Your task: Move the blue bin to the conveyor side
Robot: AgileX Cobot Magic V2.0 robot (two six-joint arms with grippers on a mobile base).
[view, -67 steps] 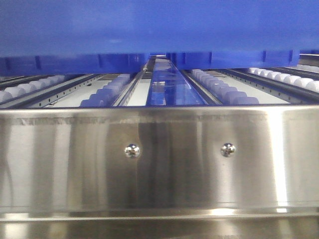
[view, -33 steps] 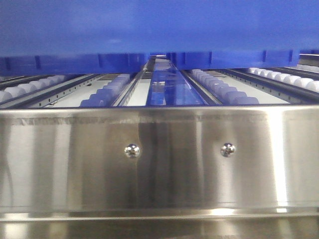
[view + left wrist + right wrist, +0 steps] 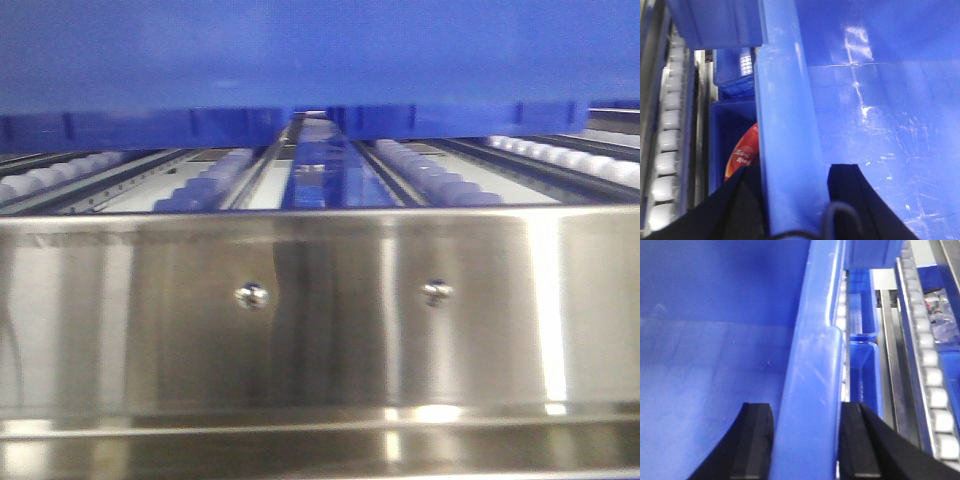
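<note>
The blue bin fills the top of the front view, its underside above the roller tracks. In the left wrist view the bin's thick rim runs up between my left gripper's black fingers, one inside the bin and one outside, shut on the rim. In the right wrist view my right gripper is likewise shut on the opposite rim, with one finger inside the bin. The bin's inside looks empty. The conveyor is in view beside the bin.
A shiny steel panel with two screws spans the front view, with white roller tracks behind it. Smaller blue crates sit under the bin, and one holds an orange-red packet. Rollers run alongside.
The front view has blurred, and the steel panel, screws and rollers have shifted slightly left and up. The bin still fills the top of the view.
</note>
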